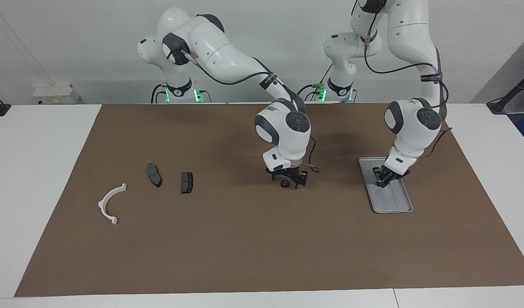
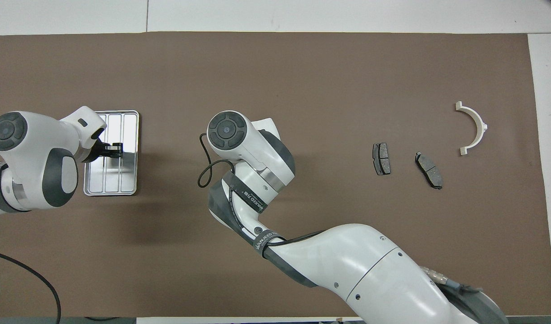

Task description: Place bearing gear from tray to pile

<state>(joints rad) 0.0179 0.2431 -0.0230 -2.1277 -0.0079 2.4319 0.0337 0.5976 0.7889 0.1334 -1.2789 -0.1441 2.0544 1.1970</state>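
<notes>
Fingers of the right gripper (image 1: 290,181) hang low over the middle of the brown mat (image 1: 262,239), and a small dark round part, the bearing gear (image 1: 283,184), sits at their tips; I cannot tell whether they clench it or stand released around it, nor whether it rests on the mat. In the overhead view the arm's own wrist hides that gripper entirely. The left gripper (image 1: 384,179) reaches down into the tray (image 1: 394,205), its fingers (image 2: 114,148) at the ridged floor, and whether they are spread or closed cannot be made out. The silver tray lies toward the left arm's end of the surface (image 1: 39,179).

Toward the right arm's end lies the pile: a white half-ring bracket (image 1: 111,203) and two dark grey pads, one (image 1: 154,175) just beside the other (image 1: 187,182), none of them touching. The bracket lies slightly farther from the robots than the pads.

A black band on the right arm's forearm (image 2: 253,202) carries white lettering that is hard to read fully; a like band sits lower on the same arm.

The surface is white, with the mat covering most of it. A pale wall (image 1: 73,51) stands at the robots' backs, green lights (image 1: 182,95) glow at the arm bases, and a white box (image 1: 55,93) sits by the wall.
</notes>
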